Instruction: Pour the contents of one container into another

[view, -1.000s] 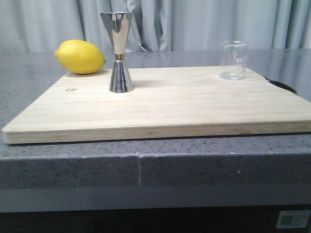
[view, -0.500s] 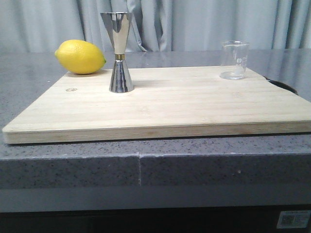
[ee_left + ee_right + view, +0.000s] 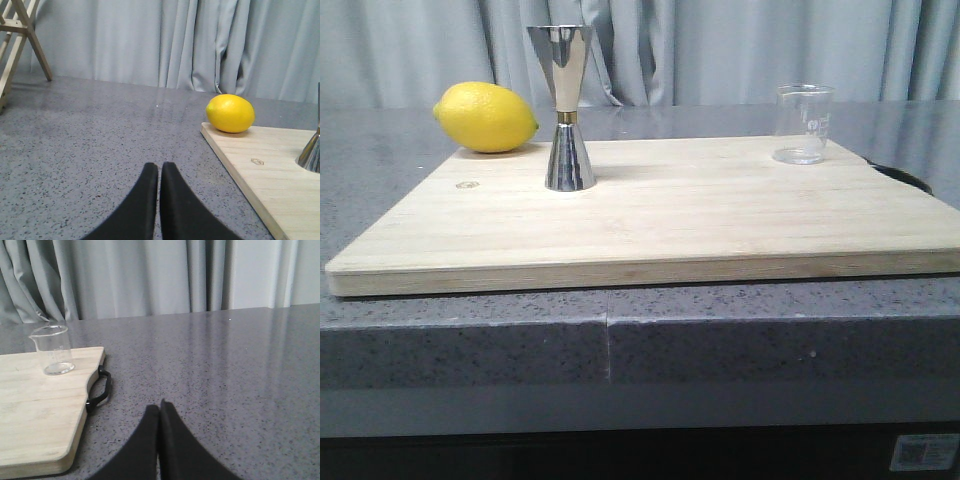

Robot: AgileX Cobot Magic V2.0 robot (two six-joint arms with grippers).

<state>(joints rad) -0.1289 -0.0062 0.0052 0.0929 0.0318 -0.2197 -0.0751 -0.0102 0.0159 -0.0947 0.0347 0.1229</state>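
Note:
A small clear glass beaker (image 3: 803,124) stands upright at the far right of the wooden board (image 3: 660,215); the right wrist view shows the beaker (image 3: 51,350) too, near the board's handle end. A tall steel hourglass jigger (image 3: 566,108) with a gold waist band stands upright on the board's far left; only its left side (image 3: 312,154) shows in the left wrist view. My left gripper (image 3: 159,167) is shut and empty over the grey counter, left of the board. My right gripper (image 3: 160,406) is shut and empty over the counter, right of the board. Neither gripper appears in the front view.
A yellow lemon (image 3: 485,117) lies at the board's far left corner, beside the jigger. A black handle (image 3: 99,390) sticks out from the board's right end. A wooden stand (image 3: 17,40) is far off to the left. Grey curtains hang behind the counter (image 3: 720,330).

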